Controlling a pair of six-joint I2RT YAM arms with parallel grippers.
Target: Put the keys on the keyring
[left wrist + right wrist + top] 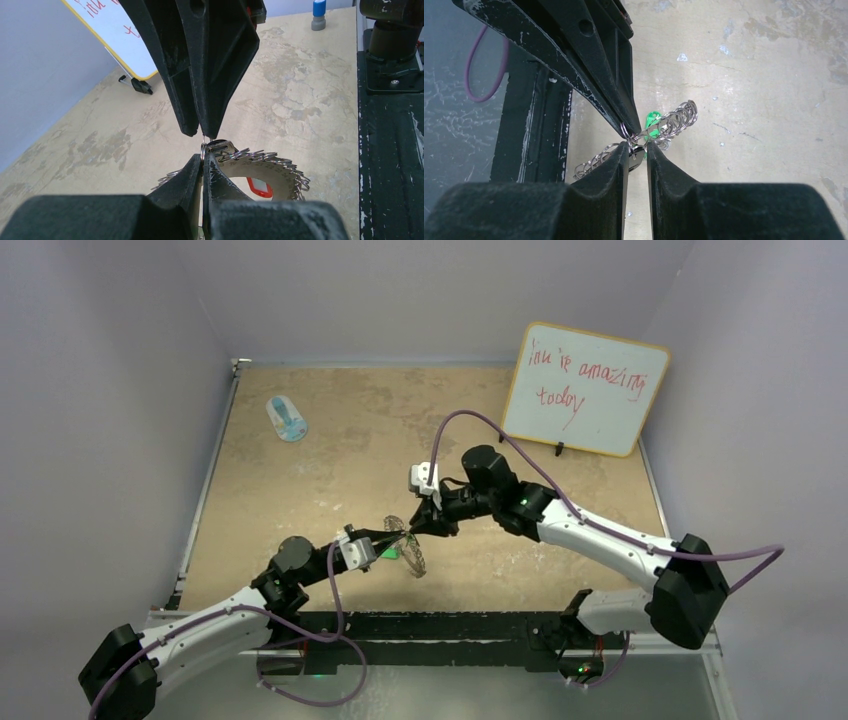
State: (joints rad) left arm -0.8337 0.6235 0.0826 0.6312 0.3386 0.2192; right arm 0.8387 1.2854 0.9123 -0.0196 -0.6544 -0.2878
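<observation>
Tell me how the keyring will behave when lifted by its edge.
The keyring looks like flat metal, so probably stiff. Its many wire loops would likely swing and snag. Its thin rim may swivel in a pinch.

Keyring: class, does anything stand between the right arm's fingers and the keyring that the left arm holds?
Nothing visible does. The right fingers sit at the rim of the keyring, one on each side of it. They are tip to tip with the left fingers, which pinch that rim.
</observation>
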